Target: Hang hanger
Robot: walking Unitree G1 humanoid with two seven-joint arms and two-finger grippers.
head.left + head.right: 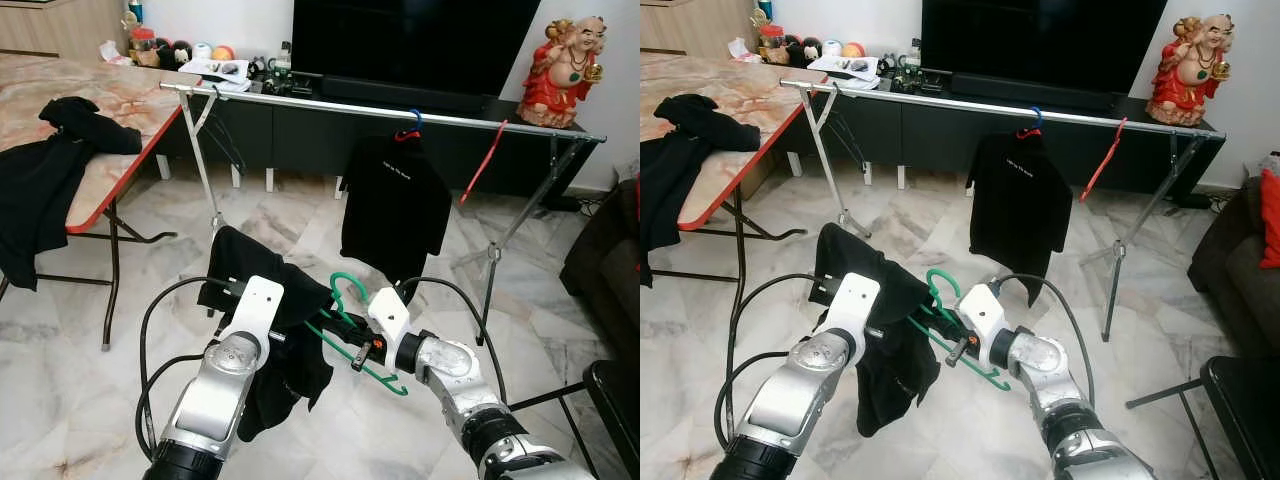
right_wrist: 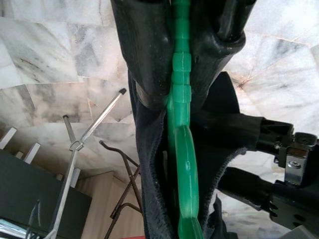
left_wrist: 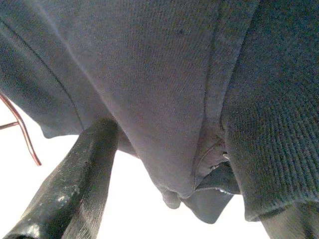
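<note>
Hanger (image 1: 352,330), green, sits pinched in the right gripper (image 1: 362,352), near the robot. Left gripper (image 1: 285,335) holds the black shirt (image 1: 262,280) open with its fingers spread inside. Lift both level, so the hook catches the far rail (image 1: 440,118).

The black garment (image 1: 270,330) covers only the left end of the green hanger (image 1: 350,330); most of it is visible. The left gripper (image 1: 285,335) fingertips are buried in the cloth, but the fingers are visibly spread apart. White print on the hung black T-shirt (image 1: 395,205) is too small to read. The black garment (image 1: 40,180) on the table (image 1: 140,100) is cut off by the frame edge.
</note>
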